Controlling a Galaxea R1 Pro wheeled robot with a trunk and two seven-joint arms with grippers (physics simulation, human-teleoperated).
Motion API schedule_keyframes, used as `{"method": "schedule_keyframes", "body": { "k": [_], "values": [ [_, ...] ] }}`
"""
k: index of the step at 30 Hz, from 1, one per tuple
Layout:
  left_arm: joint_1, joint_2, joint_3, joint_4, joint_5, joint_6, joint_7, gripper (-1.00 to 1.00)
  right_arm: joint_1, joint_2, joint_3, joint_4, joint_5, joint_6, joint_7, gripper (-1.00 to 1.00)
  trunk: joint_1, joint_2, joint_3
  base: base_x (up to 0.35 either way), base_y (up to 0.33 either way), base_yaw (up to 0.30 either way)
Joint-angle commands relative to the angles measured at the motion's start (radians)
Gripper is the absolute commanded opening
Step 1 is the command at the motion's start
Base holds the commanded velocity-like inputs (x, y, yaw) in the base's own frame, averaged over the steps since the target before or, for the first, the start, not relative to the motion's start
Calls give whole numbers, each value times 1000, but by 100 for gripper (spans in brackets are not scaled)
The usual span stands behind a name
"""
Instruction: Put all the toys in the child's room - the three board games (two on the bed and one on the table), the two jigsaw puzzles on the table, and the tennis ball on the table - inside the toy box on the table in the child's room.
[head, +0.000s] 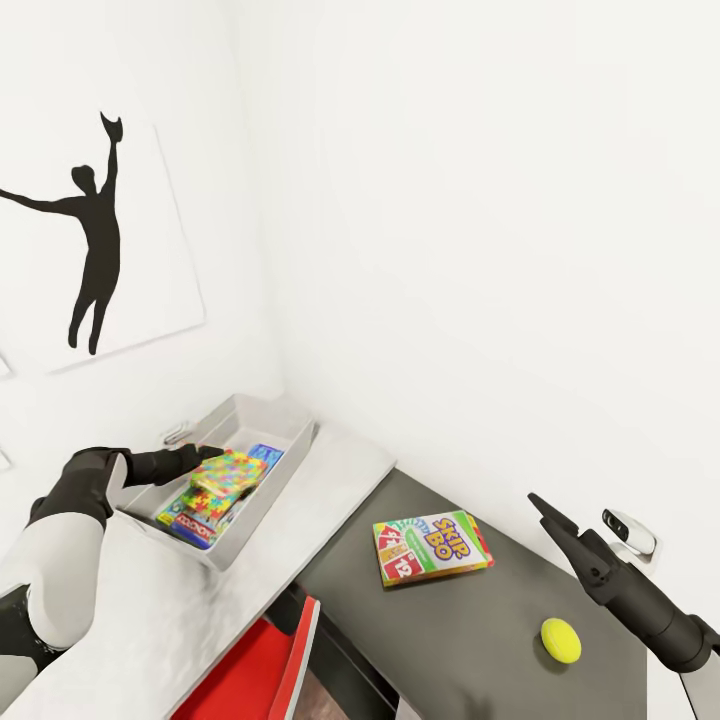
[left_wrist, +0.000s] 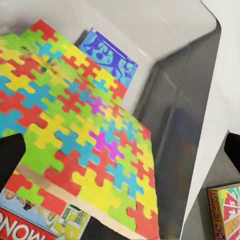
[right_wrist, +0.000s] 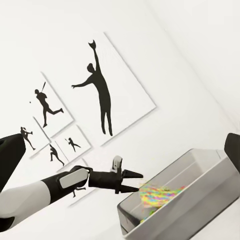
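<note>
White-walled corner, jigsaw puzzle tilted in toy box

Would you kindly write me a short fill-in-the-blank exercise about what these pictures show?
1. The jigsaw puzzle lies in the toy ____.
2. The Skip-Bo game lies flat on the ____-topped unit.
3. The tennis ball rests near the ____ pincer.
4. The left pincer reaches over the toy box above the ____.

Missing words: box; dark; right; puzzle
</note>
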Motion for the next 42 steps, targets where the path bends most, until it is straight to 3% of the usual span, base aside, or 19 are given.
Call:
{"method": "schedule_keyframes", "body": {
  "k": [1,7,13,15,19,20,27,28,30,34,42],
  "values": [
    [-2,-1,7,-1,-10,5,-9,100,-1,0,0,0,-5,9,1,100,1,-2,-2,0,0,0],
    [-2,6,19,-2,-10,7,-24,100,-1,-1,0,0,-5,8,3,100,1,-2,-2,0,0,0],
    [-2,22,114,-11,-11,13,-68,100,-1,-1,0,0,-5,7,4,100,1,-2,0,0,0,-16],
    [-2,54,133,-12,-13,30,-144,100,-1,-1,0,0,-5,7,5,100,1,-2,2,0,0,-68],
    [0,91,138,-14,-15,58,-277,100,-1,0,0,0,-5,6,6,100,1,-2,8,0,0,-81],
    [1,106,138,-14,-17,68,-361,100,-1,0,0,0,-5,6,6,100,1,-2,9,0,0,-88],
    [17,148,131,-15,-25,80,-673,100,-1,0,0,0,-5,6,8,100,1,-2,20,0,0,-95],
    [32,156,127,-16,-26,79,-757,100,-1,0,0,0,-5,6,8,100,1,-2,21,0,0,-113],
    [51,161,121,-17,-27,76,-829,100,-1,0,0,0,-5,6,9,100,1,-2,24,0,0,-119],
    [90,166,102,-23,-26,63,-902,100,-1,0,0,0,-5,6,9,100,1,-2,30,0,0,-130],
    [157,163,84,-36,-21,45,-902,100,-1,0,0,0,-5,5,11,100,1,-2,42,0,0,-147]
  ]
}}
